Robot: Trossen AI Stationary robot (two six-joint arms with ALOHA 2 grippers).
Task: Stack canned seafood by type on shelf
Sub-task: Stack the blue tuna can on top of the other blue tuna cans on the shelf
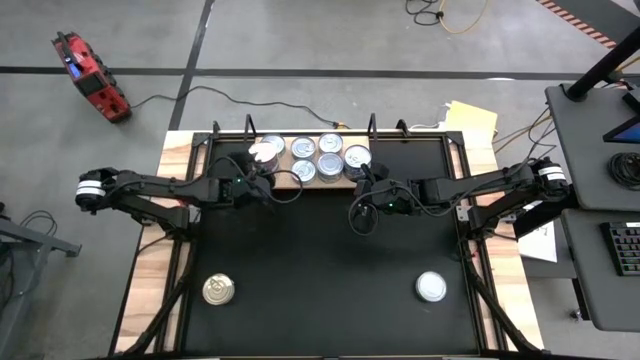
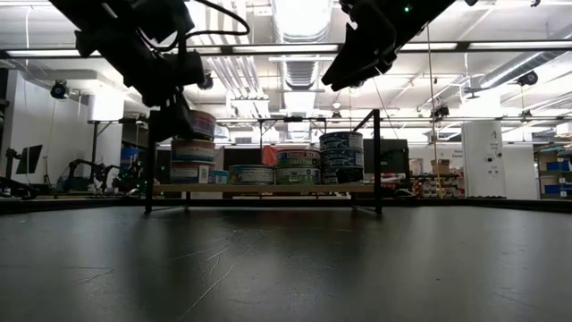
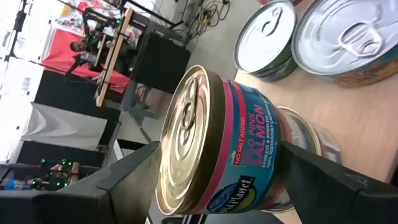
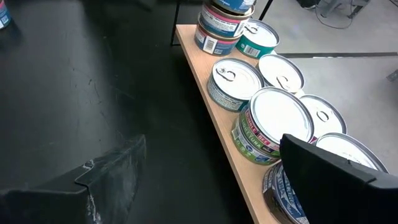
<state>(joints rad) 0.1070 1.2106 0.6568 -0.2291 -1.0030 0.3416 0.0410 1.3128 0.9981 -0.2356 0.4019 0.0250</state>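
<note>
Currently the left gripper (image 1: 262,172) is at the left end of the shelf (image 1: 285,184), fingers (image 3: 130,171) spread wide on either side of a gold-topped salmon can (image 3: 217,146). That can sits on top of another can (image 3: 305,134) at that end, making a stack; I can't tell whether the pads actually press its sides or just flank it. In the low view the same stack (image 2: 192,148) stands taller than the neighbouring cans on the board, with the left gripper directly over it. Right gripper (image 1: 366,182) is at the right end of the shelf, jaws fully apart and nothing between them, hovering just beside the silver-topped cans (image 4: 273,121) there. The wooden board lies along the far edge of the black table (image 1: 320,260), and the rest of its cans sit in a cluster between the two grippers (image 1: 318,158). Two cans are off the shelf, well apart near the front of the table: a gold-topped one (image 1: 219,290) at front left and a silver-topped one (image 1: 431,287) at front right.
</note>
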